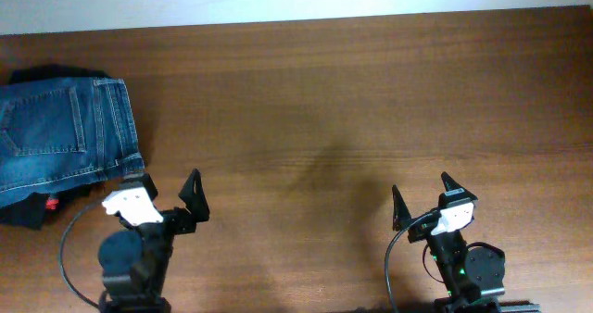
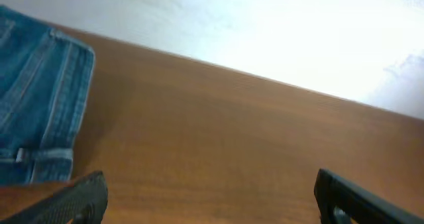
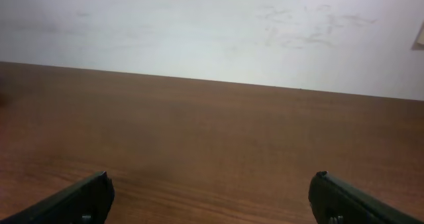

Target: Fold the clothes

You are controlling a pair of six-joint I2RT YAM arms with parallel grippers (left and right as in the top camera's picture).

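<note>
The clothes, a pair of blue denim jeans (image 1: 60, 132), lie folded at the table's left edge, a back pocket and light seams facing up. In the left wrist view the jeans (image 2: 33, 98) fill the left side. My left gripper (image 1: 167, 185) stands open just right of the jeans' near corner, nothing between its fingers (image 2: 76, 201). Far to the right, near the front edge, my right gripper (image 1: 422, 193) is also open and empty. Its view shows only bare wood between its fingers (image 3: 76, 199).
A black garment with a small red tag (image 1: 53, 203) lies under the jeans, showing at their near and far edges. The brown wooden table (image 1: 324, 100) runs back to a white wall (image 3: 212, 32).
</note>
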